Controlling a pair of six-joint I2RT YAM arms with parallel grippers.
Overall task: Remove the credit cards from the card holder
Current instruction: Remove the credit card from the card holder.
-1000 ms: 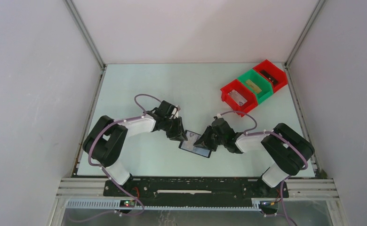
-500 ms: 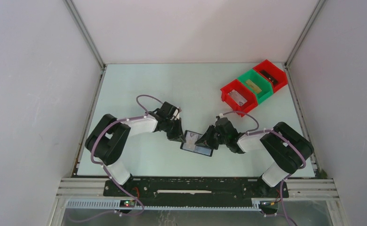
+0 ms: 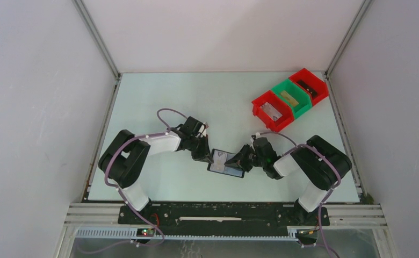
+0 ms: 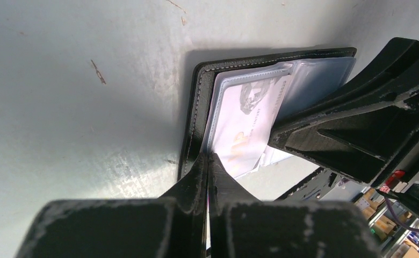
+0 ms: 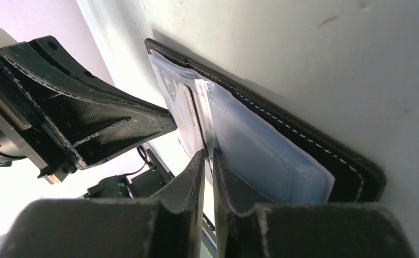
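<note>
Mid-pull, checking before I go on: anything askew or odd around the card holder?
One pale card sits skewed in the open card holder, its lower end past the sleeve, with the left gripper shut at that end. Nothing looks damaged.

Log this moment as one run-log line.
card holder: open on table | credit card: inside holder | left fingers: shut at holder's edge | right fingers: pinching card holder

Card holder (image 3: 221,162) on the table (image 3: 196,97)

My left arm (image 3: 161,143) and right arm (image 3: 286,164) are black with white shells, each trailing a mauve cable (image 3: 166,110). My fingers (image 4: 194,185) are scuffed black.
</note>
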